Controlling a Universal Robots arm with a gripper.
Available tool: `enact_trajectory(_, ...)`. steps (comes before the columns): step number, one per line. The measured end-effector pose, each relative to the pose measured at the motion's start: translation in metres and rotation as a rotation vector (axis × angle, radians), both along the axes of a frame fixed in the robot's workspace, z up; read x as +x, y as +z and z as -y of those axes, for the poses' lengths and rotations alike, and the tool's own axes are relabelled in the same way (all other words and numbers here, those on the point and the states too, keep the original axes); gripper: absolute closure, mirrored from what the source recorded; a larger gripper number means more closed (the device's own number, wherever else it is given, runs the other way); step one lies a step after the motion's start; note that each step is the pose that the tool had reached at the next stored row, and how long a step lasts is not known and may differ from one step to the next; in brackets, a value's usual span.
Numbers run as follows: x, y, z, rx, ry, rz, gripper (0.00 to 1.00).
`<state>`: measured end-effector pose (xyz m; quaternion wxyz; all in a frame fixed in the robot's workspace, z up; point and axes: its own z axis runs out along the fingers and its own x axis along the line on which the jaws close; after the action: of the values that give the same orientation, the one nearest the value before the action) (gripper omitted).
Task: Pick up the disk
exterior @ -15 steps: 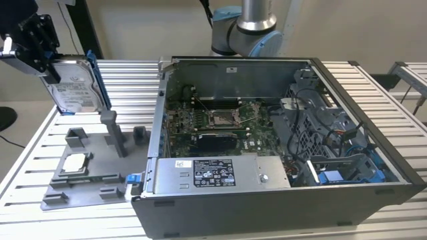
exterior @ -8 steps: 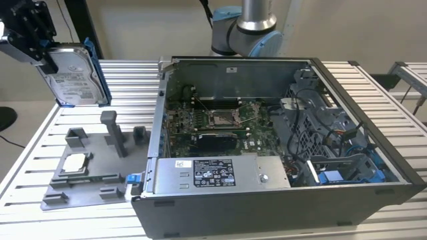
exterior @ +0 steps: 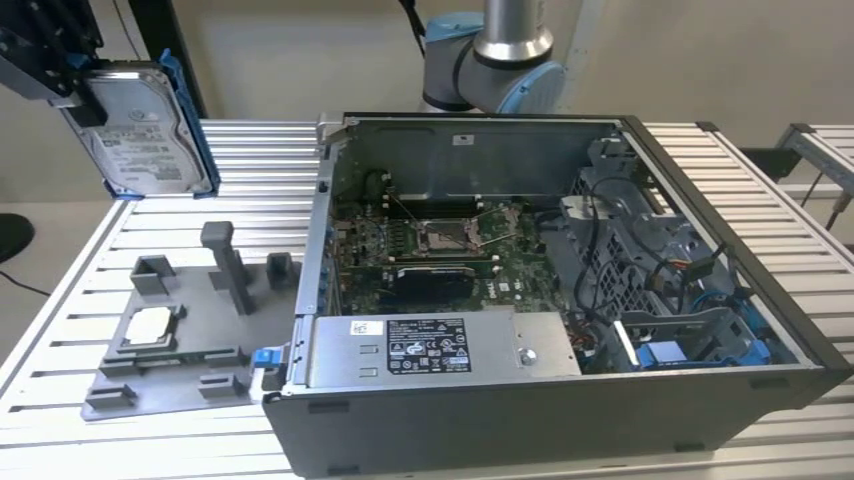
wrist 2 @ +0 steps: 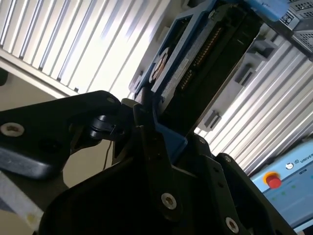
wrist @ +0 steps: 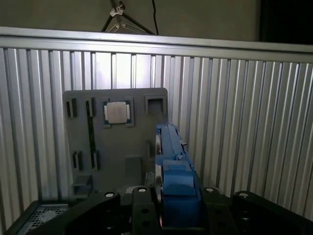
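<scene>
High over the far left corner of the ribbed table (exterior: 747,200) in the exterior view, the gripper (exterior: 76,95) clamped the disk (exterior: 134,130) upright by its blue carrier frame (exterior: 191,125), a sensible hold for something rigid, dense, smooth-faced and probably shock-sensitive.

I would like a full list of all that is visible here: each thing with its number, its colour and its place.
disk: one, silver, white label, blue carrier frame; held off the table at the exterior view's left.
fixture plate: one, grey; on the table, at the exterior view's left of the computer case.
chip: one, silver, square; in a pocket of the fixture plate.
computer case: one, dark grey, open; on the table.
motherboard: one, dark green; inside the computer case.
power supply: one, grey, black-and-white label; inside the computer case.
table: one, silver, slatted.
robot arm: one, silver and pale blue; behind the computer case.
gripper: one, black; jaws shut on the disk.
</scene>
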<state>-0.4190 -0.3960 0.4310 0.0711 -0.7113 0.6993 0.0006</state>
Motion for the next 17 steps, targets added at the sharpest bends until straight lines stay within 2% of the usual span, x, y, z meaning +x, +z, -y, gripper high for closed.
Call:
enact_trajectory(7, 0.0000, 0.0288, 0.0000, 0.0001, 0.000, 0.0028, 1.00)
enact_trajectory(14, 0.0000, 0.0599, 0.0000, -0.0001, 0.000, 0.0028, 1.00)
enact_trajectory(17, 0.0000, 0.0613, 0.0000, 0.0000, 0.000, 0.0029, 1.00)
